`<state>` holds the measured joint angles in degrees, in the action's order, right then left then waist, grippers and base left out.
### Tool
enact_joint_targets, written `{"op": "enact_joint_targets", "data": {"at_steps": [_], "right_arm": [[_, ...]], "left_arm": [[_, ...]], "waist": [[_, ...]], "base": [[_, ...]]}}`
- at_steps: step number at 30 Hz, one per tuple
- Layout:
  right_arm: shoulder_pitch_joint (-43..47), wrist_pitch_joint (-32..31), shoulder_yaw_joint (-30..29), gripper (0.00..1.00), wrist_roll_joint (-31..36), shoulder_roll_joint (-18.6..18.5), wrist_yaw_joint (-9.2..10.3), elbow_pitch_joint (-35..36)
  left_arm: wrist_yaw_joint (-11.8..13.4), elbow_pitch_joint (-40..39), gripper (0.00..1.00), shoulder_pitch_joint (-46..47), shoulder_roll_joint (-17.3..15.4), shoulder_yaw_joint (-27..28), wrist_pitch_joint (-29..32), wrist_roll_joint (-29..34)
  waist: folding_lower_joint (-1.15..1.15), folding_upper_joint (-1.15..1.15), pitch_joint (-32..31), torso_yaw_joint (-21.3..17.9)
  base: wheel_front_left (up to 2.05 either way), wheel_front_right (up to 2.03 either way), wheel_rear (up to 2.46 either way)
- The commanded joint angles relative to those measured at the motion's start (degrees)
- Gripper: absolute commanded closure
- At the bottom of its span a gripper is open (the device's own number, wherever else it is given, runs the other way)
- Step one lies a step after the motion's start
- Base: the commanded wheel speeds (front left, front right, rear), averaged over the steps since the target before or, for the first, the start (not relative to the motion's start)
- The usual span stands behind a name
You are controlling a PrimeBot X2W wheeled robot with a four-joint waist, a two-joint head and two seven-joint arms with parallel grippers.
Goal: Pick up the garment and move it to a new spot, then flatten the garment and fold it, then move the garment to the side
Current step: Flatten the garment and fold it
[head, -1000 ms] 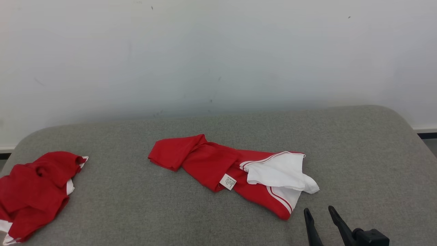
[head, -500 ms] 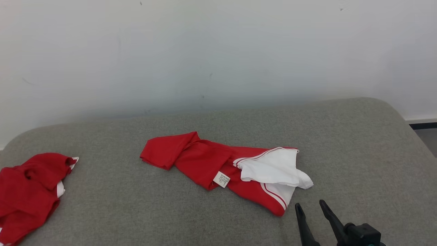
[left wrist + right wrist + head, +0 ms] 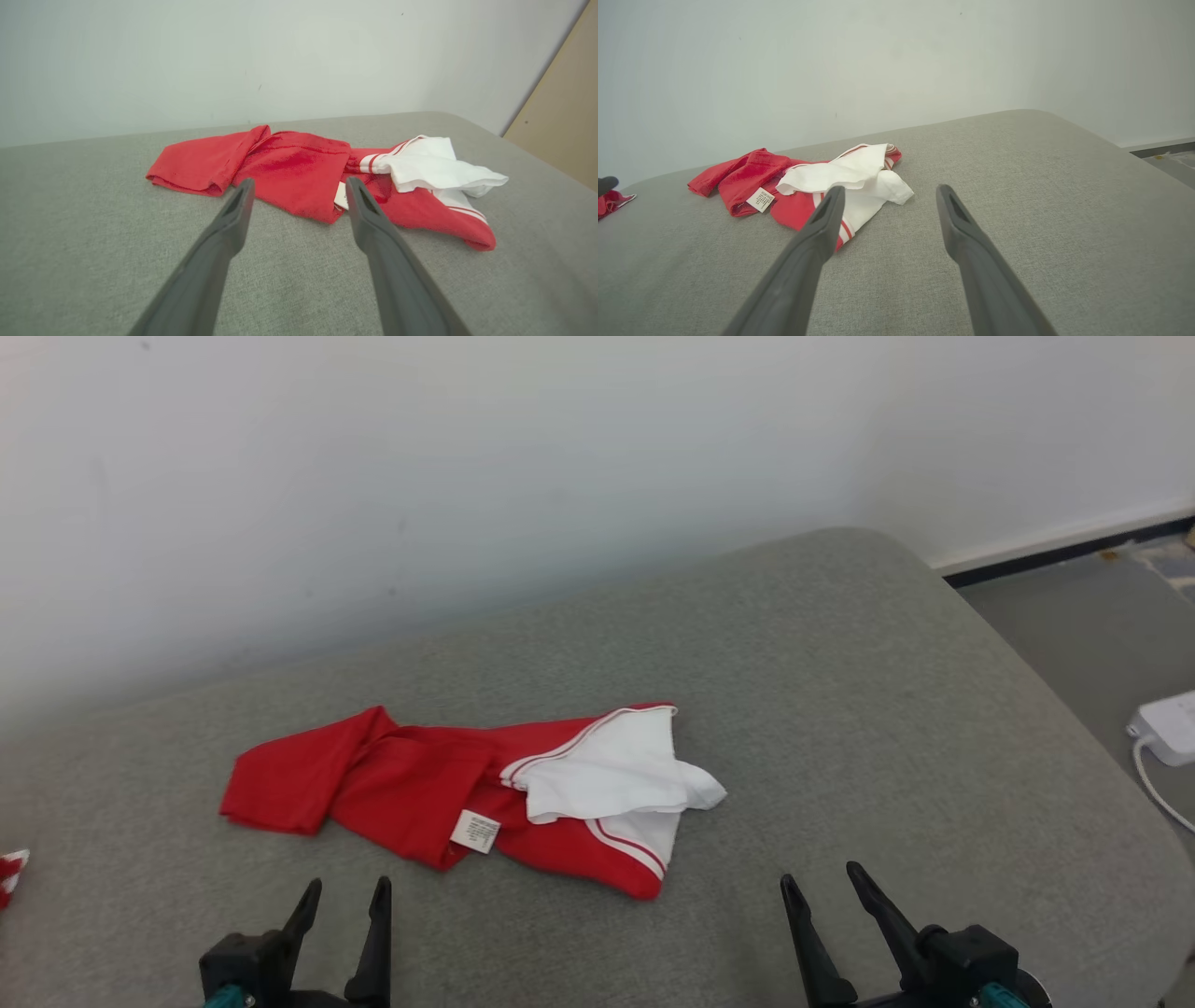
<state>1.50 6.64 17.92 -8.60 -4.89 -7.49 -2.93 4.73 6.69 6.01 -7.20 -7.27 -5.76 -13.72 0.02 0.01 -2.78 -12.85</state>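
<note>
The garment (image 3: 439,789) is red with a white panel and a small white label, and it lies crumpled on the grey padded table (image 3: 840,709). It also shows in the left wrist view as the garment (image 3: 299,172) and in the right wrist view as the garment (image 3: 794,186). My left gripper (image 3: 345,891) hovers open just in front of its near edge, holding nothing. Off the garment's right end, my right gripper (image 3: 823,882) is open too, over bare table. Both pairs of fingers point toward the wall.
A second red and white cloth (image 3: 9,873) peeks in at the far left table edge, also seen as the cloth (image 3: 614,200). The table's rounded right edge drops to a floor with a white power strip (image 3: 1167,723) and cable. A pale wall stands behind.
The camera has turned right, so the whole picture shifted left. The left gripper has come into the head view. The garment lies as before.
</note>
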Motion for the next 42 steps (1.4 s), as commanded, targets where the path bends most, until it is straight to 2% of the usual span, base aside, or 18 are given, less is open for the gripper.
{"op": "enact_joint_targets", "data": {"at_steps": [1,6,10,22,27,28,29,30,36,42], "right_arm": [[-0.52,0.14,-0.11,0.0,-0.26,-0.49,-0.01,-0.01],[-0.67,0.18,-0.69,0.0,-0.35,-0.65,-0.01,0.42],[-0.98,0.43,-0.71,0.0,-0.56,-0.4,-0.01,0.55],[-2.19,1.56,0.14,0.0,-1.14,0.42,-0.01,-0.42],[-2.48,2.01,0.31,0.0,-1.55,0.57,-0.01,-1.07],[-2.57,2.05,0.29,0.0,-1.57,0.6,-0.01,-1.18],[-2.66,2.13,0.27,0.0,-1.5,0.61,-0.01,-1.27],[-2.76,2.12,0.25,0.0,-1.47,0.66,-0.01,-1.34],[-2.93,2.22,-0.03,0.0,-1.39,0.89,-0.01,-1.75],[-1.35,1.7,-1.25,0.0,-0.93,0.63,-0.01,-1.13]], "left_arm": [[0.26,3.17,0.0,0.67,-0.04,-0.07,0.97,0.47],[0.34,11.6,0.0,9.59,-0.52,-1.32,2.75,2.0],[0.8,17.07,0.0,14.66,-1.41,-1.9,4.1,3.27],[3.36,28.51,0.0,24.38,-3.68,-3.58,7.2,6.93],[3.03,31.74,0.0,27.24,-4.45,-4.33,7.6,7.52],[2.86,32.26,0.07,27.68,-4.46,-4.44,7.44,7.45],[2.55,32.59,0.75,28.16,-4.44,-4.54,6.95,7.3],[2.43,32.87,1.0,28.49,-4.38,-4.6,6.42,7.03],[2.87,34.07,1.0,29.13,-3.02,-2.5,2.17,3.96],[4.92,28.14,1.0,23.38,0.43,4.52,-6.16,-3.66]], "waist": [[-0.02,-0.01,3.46,-7.93],[-0.02,-0.01,5.41,-12.2],[-0.02,-0.01,6.88,-13.64],[-0.02,-0.01,9.19,-14.65],[-0.02,-0.01,9.82,-14.73],[-0.02,-0.01,9.89,-14.73],[-0.02,-0.01,9.95,-14.71],[-0.02,-0.01,9.98,-14.65],[-0.02,-0.01,9.55,-13.2],[-0.02,-0.01,8.1,-8.79]], "base": [[0.0,0.0,0.0],[0.0,0.0,0.0],[0.0,0.0,0.0],[0.0,0.0,0.0],[0.0,0.0,0.0],[0.0,0.0,0.0],[0.0,0.0,0.0],[0.0,0.0,0.0],[0.0,0.0,0.0],[0.0,0.0,0.0]]}}
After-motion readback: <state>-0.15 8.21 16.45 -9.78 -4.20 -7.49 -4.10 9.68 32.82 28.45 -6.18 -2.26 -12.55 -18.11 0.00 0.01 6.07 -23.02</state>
